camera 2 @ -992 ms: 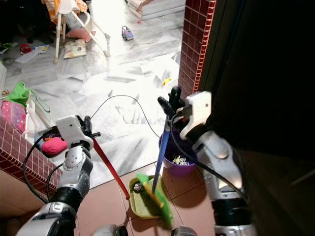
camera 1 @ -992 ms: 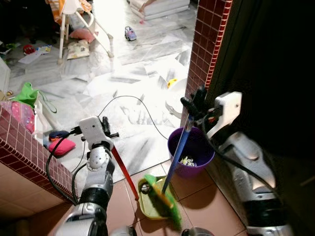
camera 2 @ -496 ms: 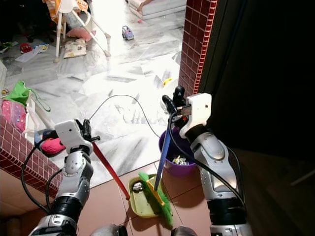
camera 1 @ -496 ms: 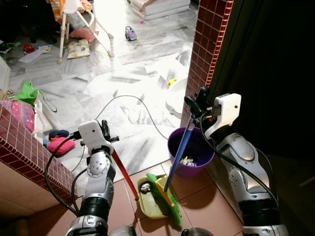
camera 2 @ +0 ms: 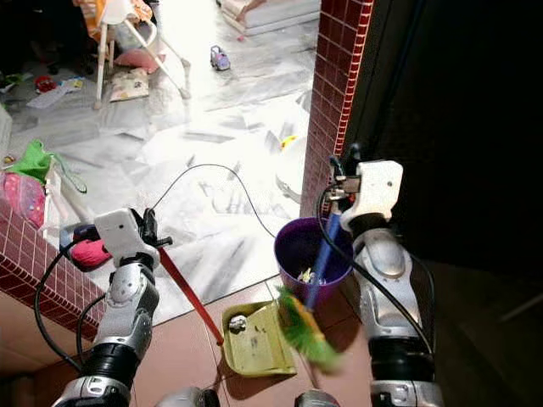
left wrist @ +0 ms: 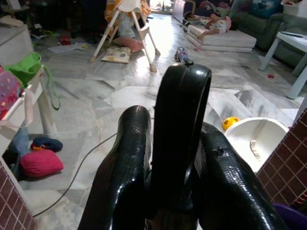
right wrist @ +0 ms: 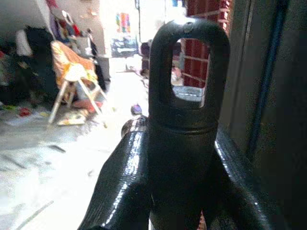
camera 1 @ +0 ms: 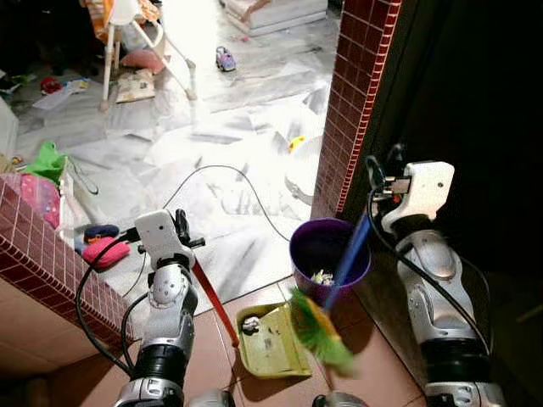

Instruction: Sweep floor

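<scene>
Our right gripper (camera 1: 376, 174) is clamped on the blue broom (camera 1: 349, 254); green bristles hang blurred beside the round purple bin (camera 1: 316, 246). Left gripper (camera 1: 180, 227) grips the yellow-green dustpan (camera 1: 270, 341) by its red handle, flat on terracotta tile.

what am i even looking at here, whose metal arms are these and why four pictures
These are the two arms of a humanoid house robot sweeping a floor. The two wide pictures come from cameras in its head, looking down. The two close ones come from a camera on each wrist, looking along the black fingers. The left gripper is shut on the red-handled dustpan, which sits on the brown tiles with a bit of debris in it. The right gripper is shut on the blue-handled broom, whose green bristles are lifted beside the pan, blurred. A purple bin stands next to them. Beyond lies a marble floor with toys and a cable.
</scene>
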